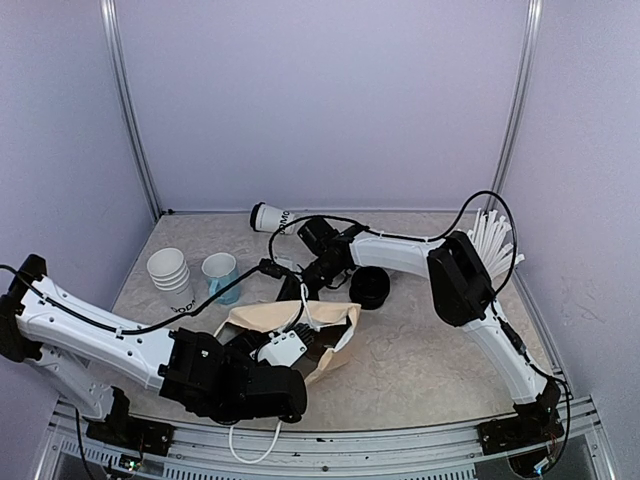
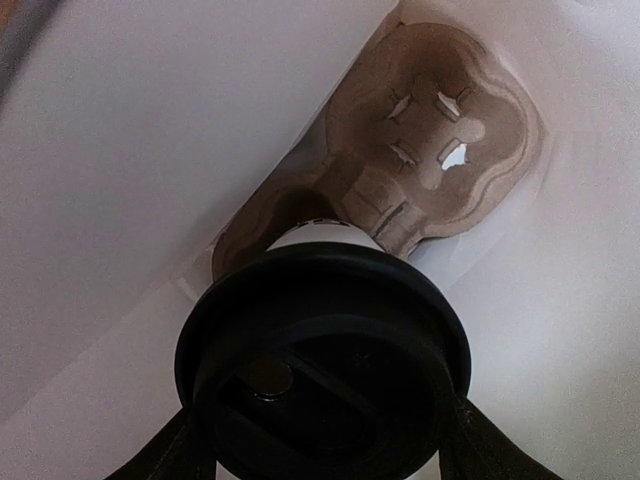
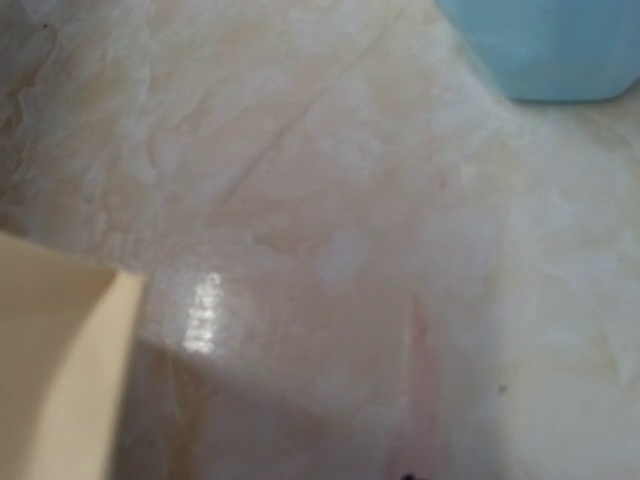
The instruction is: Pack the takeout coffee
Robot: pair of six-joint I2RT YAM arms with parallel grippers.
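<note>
The takeout coffee (image 2: 322, 340), a white cup with a round black lid, fills the left wrist view. My left gripper (image 2: 322, 420) is shut on it, with dark fingers (image 2: 160, 458) on both sides of the lid. The cup hangs inside a pale paper bag (image 1: 262, 318), above a brown cardboard cup carrier (image 2: 440, 130) at the bag's bottom. In the top view my left gripper (image 1: 298, 345) reaches into the bag's mouth and the cup is hidden. My right gripper (image 1: 298, 288) is at the bag's far rim; its fingers do not show in the right wrist view.
A stack of white cups (image 1: 170, 276) and a light-blue mug (image 1: 221, 276) stand left of the bag; the mug also shows in the right wrist view (image 3: 545, 45). A white cup (image 1: 268, 217) with a black lid lies at the back. Black lids (image 1: 370, 290) and white sticks (image 1: 492, 240) are to the right.
</note>
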